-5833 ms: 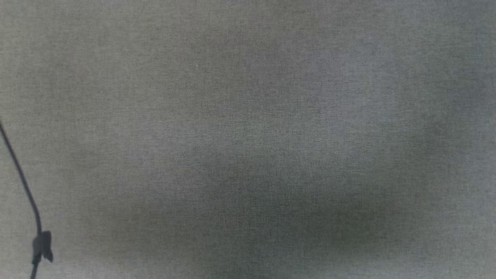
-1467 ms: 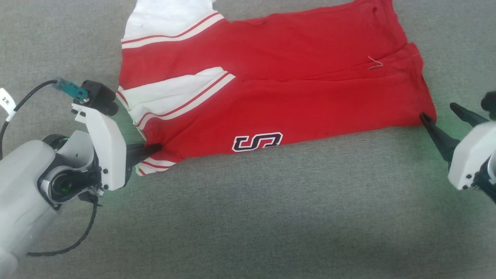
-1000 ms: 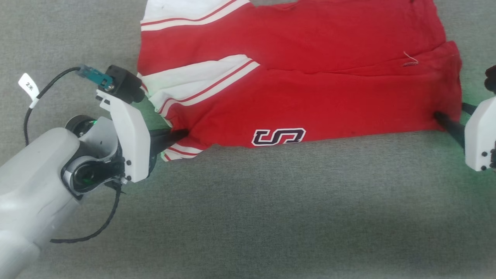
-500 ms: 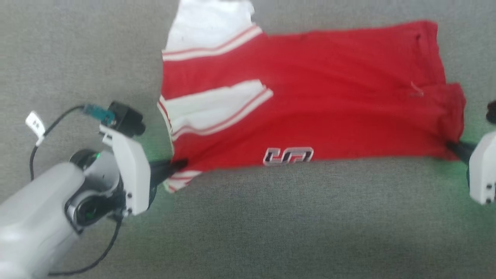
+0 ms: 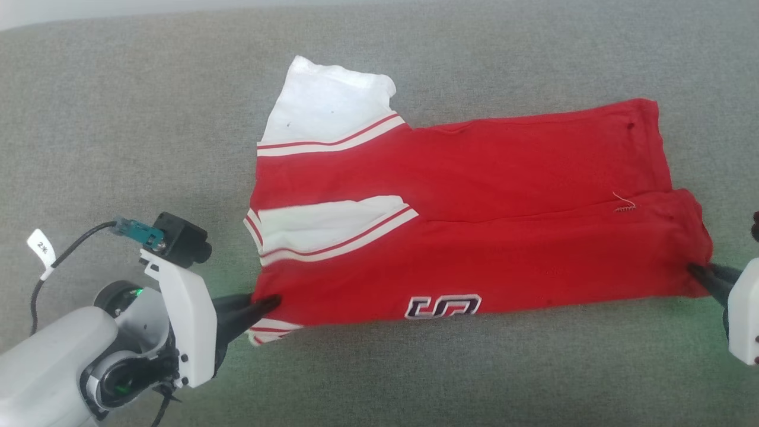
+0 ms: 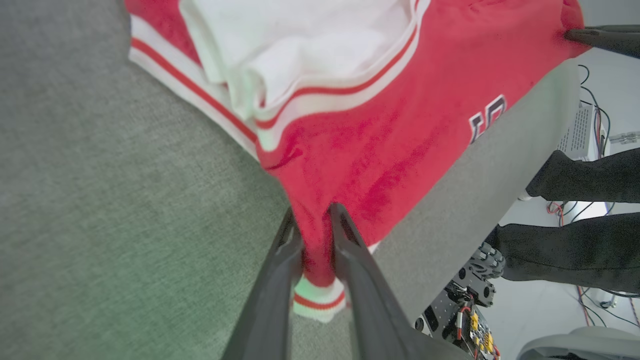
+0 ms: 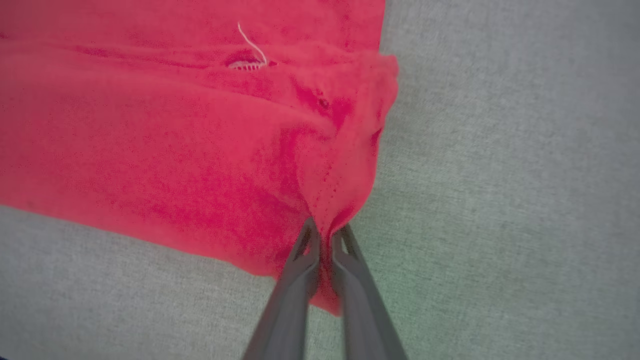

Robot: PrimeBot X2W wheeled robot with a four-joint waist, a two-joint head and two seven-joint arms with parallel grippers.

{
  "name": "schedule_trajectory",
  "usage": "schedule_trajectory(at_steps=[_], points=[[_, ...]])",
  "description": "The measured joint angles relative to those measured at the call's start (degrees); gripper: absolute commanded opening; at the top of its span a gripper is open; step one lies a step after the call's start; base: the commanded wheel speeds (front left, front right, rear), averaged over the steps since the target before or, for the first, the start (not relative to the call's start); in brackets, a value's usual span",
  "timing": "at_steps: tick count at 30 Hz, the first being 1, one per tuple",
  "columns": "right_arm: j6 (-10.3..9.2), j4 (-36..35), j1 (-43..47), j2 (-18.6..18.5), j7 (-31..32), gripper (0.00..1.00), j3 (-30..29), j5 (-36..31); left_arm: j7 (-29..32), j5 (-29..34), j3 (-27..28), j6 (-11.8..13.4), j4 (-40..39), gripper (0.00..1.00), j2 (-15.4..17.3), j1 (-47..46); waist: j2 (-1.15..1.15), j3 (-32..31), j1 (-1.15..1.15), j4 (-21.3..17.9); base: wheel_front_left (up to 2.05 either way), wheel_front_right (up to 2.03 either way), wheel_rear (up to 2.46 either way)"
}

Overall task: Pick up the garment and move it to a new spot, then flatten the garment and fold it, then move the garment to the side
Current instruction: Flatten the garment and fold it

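The garment (image 5: 474,237), a red jersey with white striped sleeves and a black number, lies folded lengthwise across the grey cloth surface (image 5: 415,373). My left gripper (image 5: 270,302) is at the lower left, shut on the garment's near left corner by the striped trim. In the left wrist view red cloth (image 6: 350,150) fills the narrow gap in the left gripper (image 6: 314,226). At the right edge my right gripper (image 5: 698,273) is shut on the near right hem corner. The right wrist view shows that hem (image 7: 345,165) bunched into the right gripper (image 7: 325,231).
The grey surface's far edge (image 5: 89,21) shows at the top left of the head view. Beyond its near edge, in the left wrist view, are a person's dark-clothed limbs (image 6: 575,250) and cabled equipment (image 6: 465,310). A tagged black cable (image 5: 44,252) hangs by my left arm.
The head camera has tilted, so the whole garment now sits lower in view. My right gripper, open around the hem corner a second ago, has shut on it. The left grip holds.
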Motion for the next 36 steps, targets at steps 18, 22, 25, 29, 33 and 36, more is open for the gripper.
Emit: schedule_trajectory(at_steps=[18,22,25,29,33,36], points=[[0.0,-5.76,-4.11,12.01,-26.57,1.0,-4.72,-14.51,-16.13,3.28,9.28,5.61,10.78,1.0,-0.89,-3.8,0.0,-0.8,0.0,-4.48,0.0,0.0,0.0],[0.01,-6.73,-5.5,15.04,-32.93,1.0,-2.97,-16.48,-19.42,5.58,11.1,6.11,17.28,1.0,-3.44,-9.6,0.0,0.31,0.0,-6.96,0.0,0.0,0.0],[0.01,-6.68,-6.18,17.27,-36.37,1.0,-2.52,-17.33,-19.56,7.62,11.47,6.09,22.82,1.0,-4.99,-15.07,0.0,1.58,0.0,-9.04,0.0,0.0,0.0],[0.01,-5.49,-6.54,19.48,-39.08,1.0,-2.12,-17.31,-17.19,10.23,10.59,4.83,29.95,1.0,-6.81,-21.97,0.0,3.46,0.0,-12.07,0.0,0.0,0.0],[0.01,-3.38,-6.6,20.73,-40.8,1.0,-1.79,-17.13,-11.44,11.46,8.59,3.48,36.99,1.0,-8.12,-27.28,0.0,5.15,0.0,-15.05,0.0,0.0,0.0],[0.01,-1.94,-6.62,21.21,-41.8,1.0,-1.14,-16.73,-4.89,12.06,6.48,2.47,41.72,1.0,-8.76,-30.6,0.0,6.22,0.0,-16.98,0.0,0.0,0.0]])
